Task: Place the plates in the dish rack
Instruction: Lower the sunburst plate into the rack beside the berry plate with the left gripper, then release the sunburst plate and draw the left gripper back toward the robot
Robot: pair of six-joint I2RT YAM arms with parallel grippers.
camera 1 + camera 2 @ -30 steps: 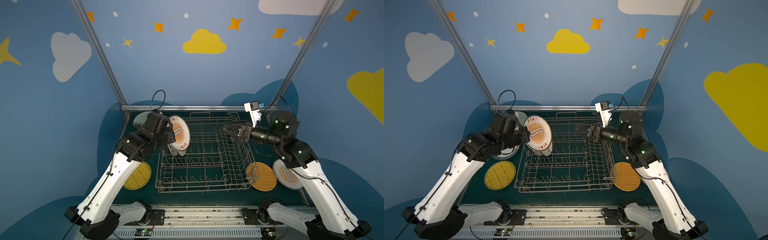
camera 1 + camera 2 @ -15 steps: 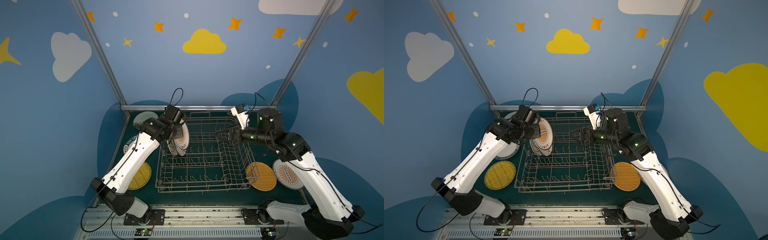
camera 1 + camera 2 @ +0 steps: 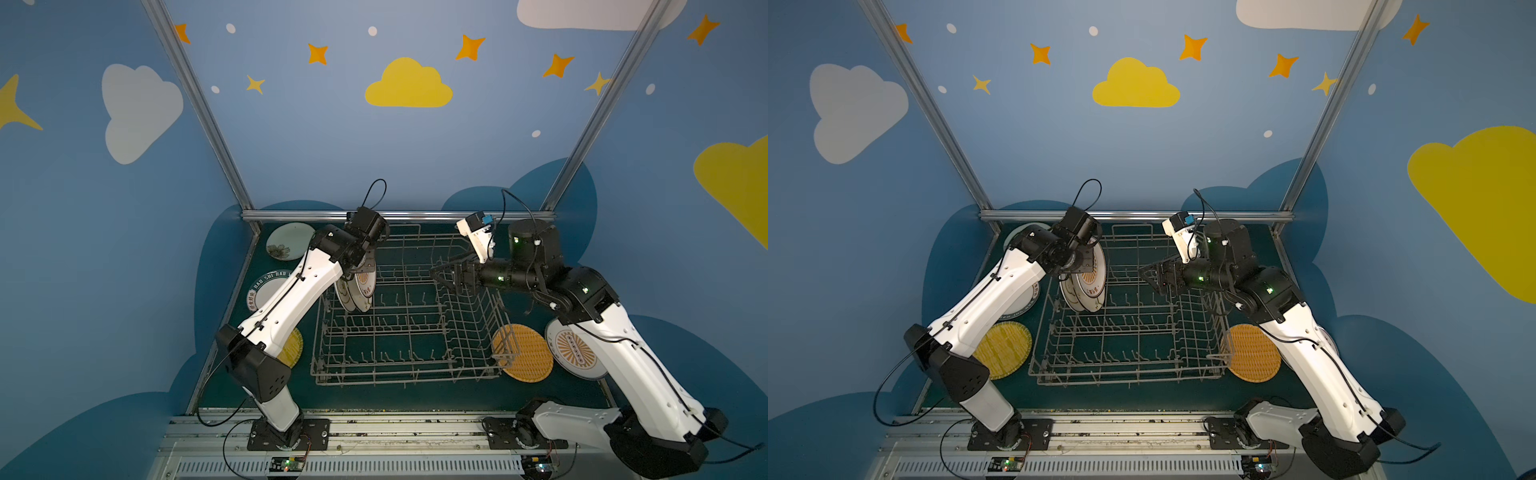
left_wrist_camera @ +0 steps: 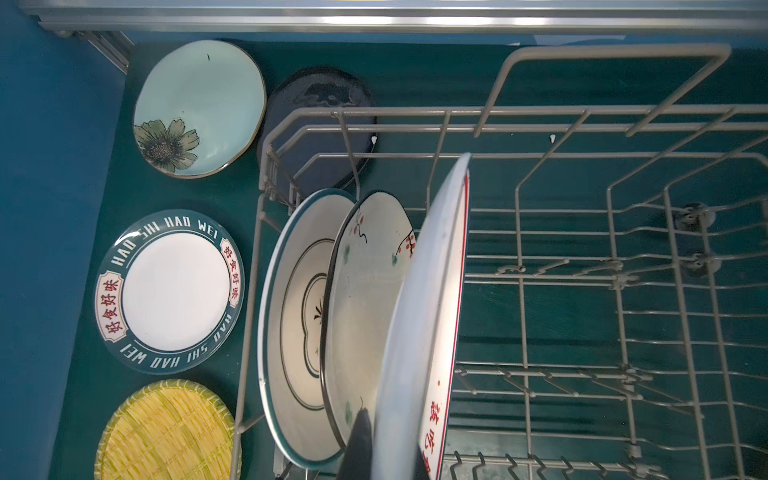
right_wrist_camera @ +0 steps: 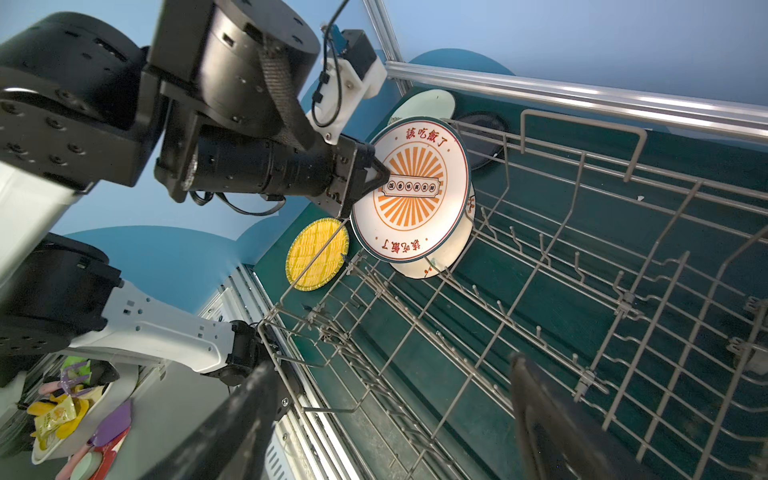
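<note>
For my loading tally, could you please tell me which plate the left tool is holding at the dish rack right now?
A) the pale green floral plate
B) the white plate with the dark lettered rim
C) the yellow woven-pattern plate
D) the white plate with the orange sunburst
D: in the right wrist view the left tool is shut on the rim of the sunburst plate, held on edge at the dish rack.

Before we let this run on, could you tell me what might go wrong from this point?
1. The sunburst plate, pinched only at its rim by the left gripper, could knock the branch-patterned plate standing beside it in the dish rack.
2. Released before it seats between tines, it might topple.
</note>
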